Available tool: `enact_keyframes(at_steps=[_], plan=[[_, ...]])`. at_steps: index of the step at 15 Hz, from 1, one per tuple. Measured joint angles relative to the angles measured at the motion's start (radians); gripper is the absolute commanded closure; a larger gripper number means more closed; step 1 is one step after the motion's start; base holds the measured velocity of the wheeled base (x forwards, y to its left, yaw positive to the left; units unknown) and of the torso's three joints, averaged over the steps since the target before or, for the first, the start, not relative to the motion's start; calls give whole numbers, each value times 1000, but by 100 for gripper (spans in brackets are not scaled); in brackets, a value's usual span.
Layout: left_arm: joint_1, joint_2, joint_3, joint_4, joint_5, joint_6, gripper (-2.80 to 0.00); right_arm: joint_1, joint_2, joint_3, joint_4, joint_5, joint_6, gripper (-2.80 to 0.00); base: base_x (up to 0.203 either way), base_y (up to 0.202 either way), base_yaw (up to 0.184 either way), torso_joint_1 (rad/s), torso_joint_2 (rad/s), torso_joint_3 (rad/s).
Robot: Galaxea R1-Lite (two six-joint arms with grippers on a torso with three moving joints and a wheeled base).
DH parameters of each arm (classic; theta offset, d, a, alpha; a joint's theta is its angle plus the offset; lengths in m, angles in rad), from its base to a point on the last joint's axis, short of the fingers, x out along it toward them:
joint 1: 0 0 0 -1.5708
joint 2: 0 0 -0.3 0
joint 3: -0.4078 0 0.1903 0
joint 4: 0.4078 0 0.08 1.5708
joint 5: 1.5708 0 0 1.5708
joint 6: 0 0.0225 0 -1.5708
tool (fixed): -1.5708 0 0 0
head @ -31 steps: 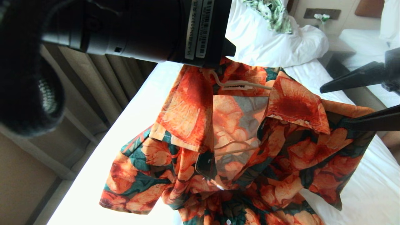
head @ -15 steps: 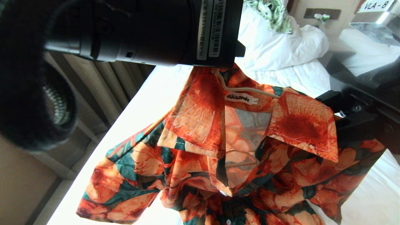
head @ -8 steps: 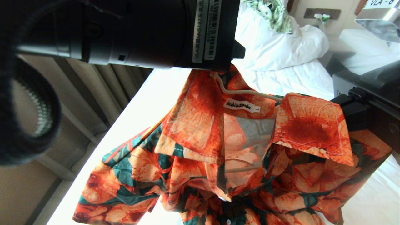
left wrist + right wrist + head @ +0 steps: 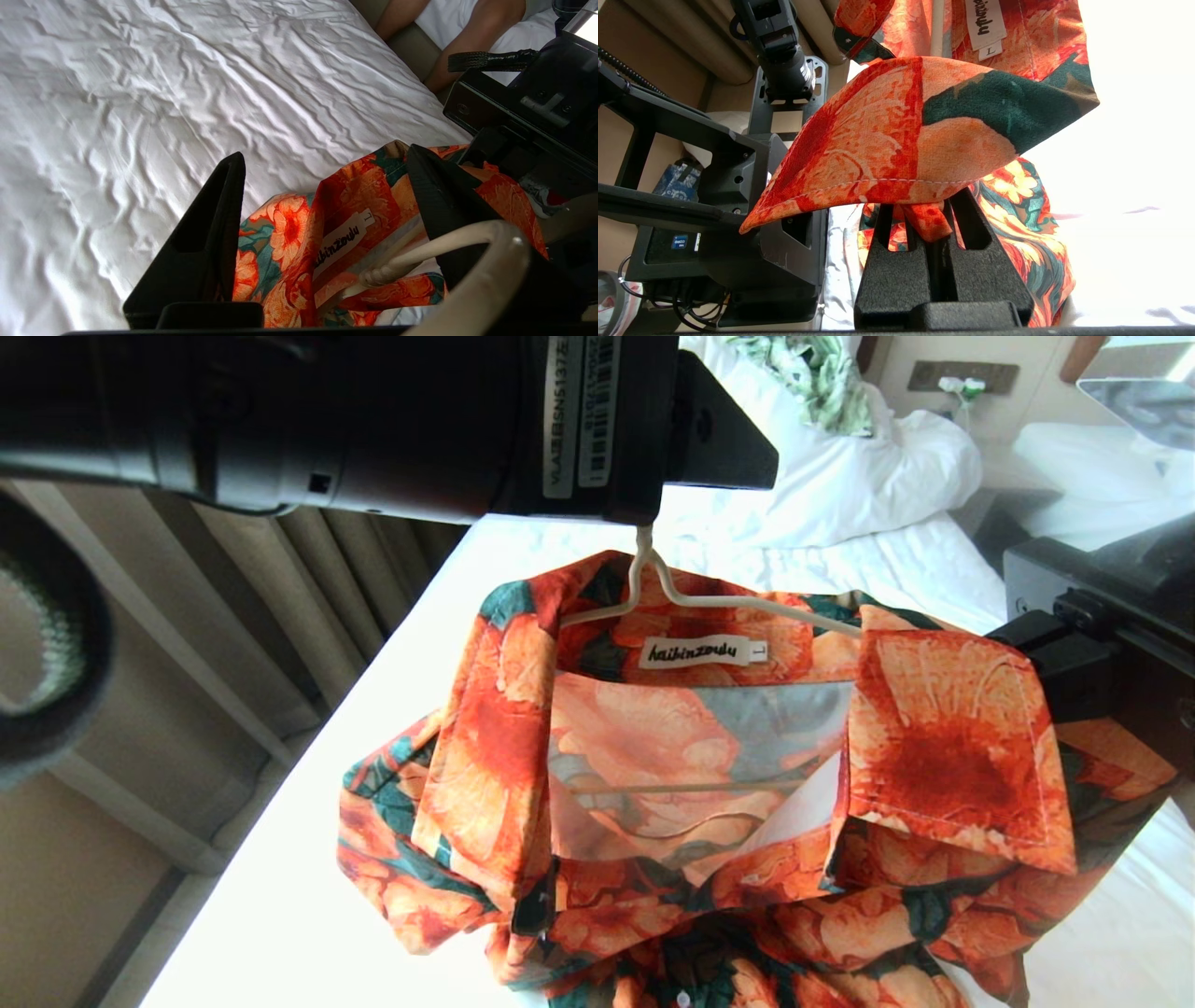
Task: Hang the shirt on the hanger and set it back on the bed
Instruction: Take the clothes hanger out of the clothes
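Setting appearing to be hotel-type bedroom: bed (image 4: pixel 934 569) with wrinkled white sheet lying centre, pillow (image 4: pixel 840 467) far, second white bed (image 4: pixel 1083 457) showing far right, curtains (image 4: pixel 308 579) hanging left.

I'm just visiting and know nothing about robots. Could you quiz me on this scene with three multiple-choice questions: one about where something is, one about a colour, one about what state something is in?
1. Where does the white neck label sit?
A. Inside the shirt's collar, just under the hanger's hook
B. On a sleeve cuff
C. On the pillow

2. What colour is the hanger?
A. Black
B. Cream-white
C. Bright blue

3. What is the right gripper doing?
A. Standing wide open over the bed
B. Shut on the hanger's hook
C. Shut on the shirt

Answers:
1 A: the label lies on the inner collar of the shirt, below the hook.
2 B: the thin wire is pale cream against the orange fabric.
3 C: the right wrist view shows a fold of shirt fabric pinched between its closed fingers, while the left gripper stands open.
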Motion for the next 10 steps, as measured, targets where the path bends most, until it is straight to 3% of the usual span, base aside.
enact_keyframes(at_steps=[3,4,10], plan=[[1,1,2,-6,2,0,-280,0,-3,-1,0,-1,0,0,0,0,0,0,0,0],[1,2,1,-19,9,1,0,0,-4,-1,0,-2,0,0,0,0,0,0,0,0],[-1,7,4,-48,16,5,0,1,-5,-3,-3,-8,5,0,0,0,0,0,0,0]])
